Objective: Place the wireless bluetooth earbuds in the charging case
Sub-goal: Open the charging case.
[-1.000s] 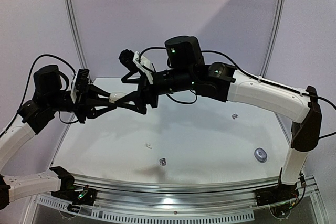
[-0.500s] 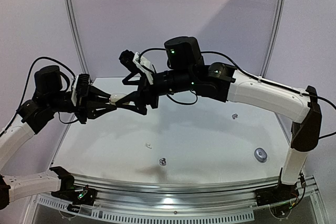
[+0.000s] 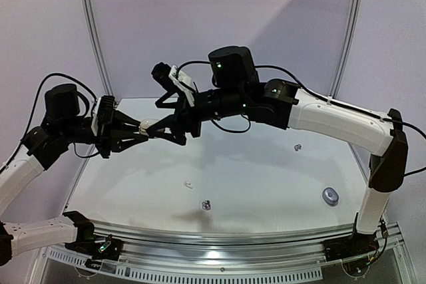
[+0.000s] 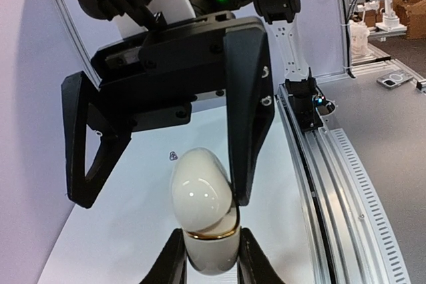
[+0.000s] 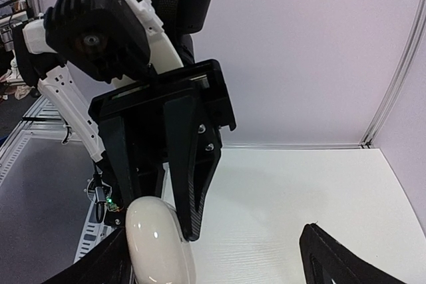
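Case (image 4: 202, 197) long axis along L end effector (image 4: 212, 239)

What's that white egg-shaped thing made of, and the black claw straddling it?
Egg-shaped case: looks like glossy white plastic, given its sharp highlights. Seam band: gold-toned, metal or plating, unclear which. Right claw: matte black, probably plastic; dull surface, visible screws.

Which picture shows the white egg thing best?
Left wrist: the case is big and centred, gold seam showing. Right wrist shows its smooth side at the bottom edge; the top view, just a small white speck.
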Motion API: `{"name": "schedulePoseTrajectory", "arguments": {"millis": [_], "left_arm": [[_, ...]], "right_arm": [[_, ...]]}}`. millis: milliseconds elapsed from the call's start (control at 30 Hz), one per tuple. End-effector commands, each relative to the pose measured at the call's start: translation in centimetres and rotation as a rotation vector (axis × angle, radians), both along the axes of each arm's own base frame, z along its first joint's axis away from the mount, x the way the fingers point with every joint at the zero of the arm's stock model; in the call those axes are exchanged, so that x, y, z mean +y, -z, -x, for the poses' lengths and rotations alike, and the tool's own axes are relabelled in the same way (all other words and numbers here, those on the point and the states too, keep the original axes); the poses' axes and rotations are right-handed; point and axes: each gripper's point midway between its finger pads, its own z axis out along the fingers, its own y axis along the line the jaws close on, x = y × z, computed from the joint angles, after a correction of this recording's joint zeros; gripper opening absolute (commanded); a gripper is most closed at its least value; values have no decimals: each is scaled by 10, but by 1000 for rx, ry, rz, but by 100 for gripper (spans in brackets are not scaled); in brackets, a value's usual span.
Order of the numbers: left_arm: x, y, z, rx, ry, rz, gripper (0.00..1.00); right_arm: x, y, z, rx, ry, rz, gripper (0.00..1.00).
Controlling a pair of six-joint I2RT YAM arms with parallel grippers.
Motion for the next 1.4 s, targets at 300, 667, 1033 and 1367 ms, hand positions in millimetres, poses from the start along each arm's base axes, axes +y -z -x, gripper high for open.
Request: {"name": "schedulePoseTrajectory", "arguments": {"millis": [300, 667, 1033, 1367], "left_arm": [[-1, 7, 20, 78, 80, -14, 0], [-2, 14, 6, 411, 0, 74, 0], [6, 17, -4, 466, -122, 138, 0], [10, 16, -4, 461, -150, 167, 0]], "right_arm": [[-11, -21, -47, -15, 147, -77, 87], [-15, -54, -25, 20, 29, -175, 94], [-47, -93, -59, 222, 146, -324, 93], [-20, -47, 14, 222, -109, -149, 77]]}}
